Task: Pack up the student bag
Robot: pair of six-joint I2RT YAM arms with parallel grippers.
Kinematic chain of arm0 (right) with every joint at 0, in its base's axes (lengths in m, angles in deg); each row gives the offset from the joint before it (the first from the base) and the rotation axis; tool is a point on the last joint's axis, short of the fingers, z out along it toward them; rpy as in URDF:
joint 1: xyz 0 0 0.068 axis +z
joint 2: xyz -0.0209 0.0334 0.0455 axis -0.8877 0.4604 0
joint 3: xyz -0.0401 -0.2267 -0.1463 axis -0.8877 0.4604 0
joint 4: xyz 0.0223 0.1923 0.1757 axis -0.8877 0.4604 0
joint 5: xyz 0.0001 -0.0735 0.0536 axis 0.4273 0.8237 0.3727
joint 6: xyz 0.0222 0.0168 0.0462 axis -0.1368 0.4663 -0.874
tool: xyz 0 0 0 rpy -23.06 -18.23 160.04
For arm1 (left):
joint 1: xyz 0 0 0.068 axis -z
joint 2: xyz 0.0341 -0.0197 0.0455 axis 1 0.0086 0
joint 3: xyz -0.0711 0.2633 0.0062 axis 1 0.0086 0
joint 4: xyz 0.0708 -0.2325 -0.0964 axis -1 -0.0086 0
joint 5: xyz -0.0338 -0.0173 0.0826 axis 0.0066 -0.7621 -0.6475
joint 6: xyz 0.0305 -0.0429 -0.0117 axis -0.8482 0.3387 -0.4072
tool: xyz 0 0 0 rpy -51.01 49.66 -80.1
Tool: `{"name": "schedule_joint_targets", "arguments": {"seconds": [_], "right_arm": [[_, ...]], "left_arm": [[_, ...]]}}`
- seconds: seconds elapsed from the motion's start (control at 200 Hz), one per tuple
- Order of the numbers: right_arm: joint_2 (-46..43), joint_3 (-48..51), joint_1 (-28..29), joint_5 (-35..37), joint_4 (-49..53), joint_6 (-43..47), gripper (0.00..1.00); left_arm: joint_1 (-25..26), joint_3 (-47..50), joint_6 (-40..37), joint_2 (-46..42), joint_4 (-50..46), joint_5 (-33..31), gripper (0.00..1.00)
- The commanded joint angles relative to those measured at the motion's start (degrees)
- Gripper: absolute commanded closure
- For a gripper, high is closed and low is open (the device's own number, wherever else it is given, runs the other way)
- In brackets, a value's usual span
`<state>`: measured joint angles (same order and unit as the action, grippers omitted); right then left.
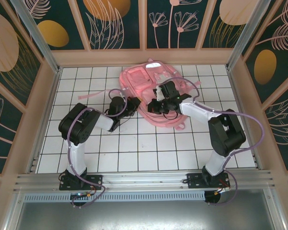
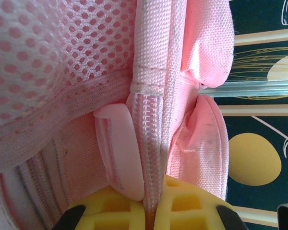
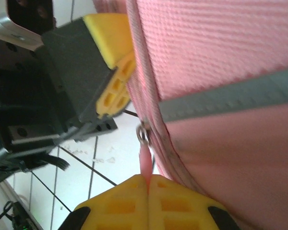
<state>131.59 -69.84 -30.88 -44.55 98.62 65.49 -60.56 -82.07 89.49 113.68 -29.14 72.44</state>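
Note:
The student bag (image 1: 151,79), a large soft pink backpack, lies at the back middle of the white tiled table. My left gripper (image 1: 133,106) reaches its near left edge. In the left wrist view the left gripper (image 2: 152,207) is shut on the bag's zipper seam (image 2: 151,143), with a pale pink tab (image 2: 122,153) beside it. My right gripper (image 1: 157,106) sits just right of the left one. In the right wrist view the right gripper (image 3: 148,184) is shut on the pink zipper pull (image 3: 145,163), which hangs from a metal ring (image 3: 144,134). The bag's inside is hidden.
A loose pink strap (image 1: 93,94) trails left of the bag. The left gripper's yellow fingers (image 3: 113,72) stand close to the right gripper along the bag's edge. Patterned wall panels (image 1: 43,100) enclose the table on three sides.

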Motion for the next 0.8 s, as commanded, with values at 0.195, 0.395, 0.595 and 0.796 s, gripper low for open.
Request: {"name": "schedule_joint_targets", "arguments": {"seconds": [0.195,0.395,0.595,0.796], "right_arm": [[-2.7,-0.6,-0.1,16.3,17.8,6.0,1.0],[-3.0,-4.3,1.9,13.8,11.2,-0.3,0.96],[-3.8,-3.9,3.8,13.6,3.8,-10.9,0.74],[-5.1,-0.2,5.4,16.2,-0.7,-18.9,0.74]], "left_arm": [[-2.6,-1.9,-2.3,-2.7,1.1,-3.4,1.0],[-1.6,-1.0,-1.2,-3.6,2.5,-2.3,1.0],[2.4,0.7,1.8,-3.9,6.3,-2.4,1.0],[5.2,1.9,4.8,-3.4,11.5,-3.2,1.0]]}}
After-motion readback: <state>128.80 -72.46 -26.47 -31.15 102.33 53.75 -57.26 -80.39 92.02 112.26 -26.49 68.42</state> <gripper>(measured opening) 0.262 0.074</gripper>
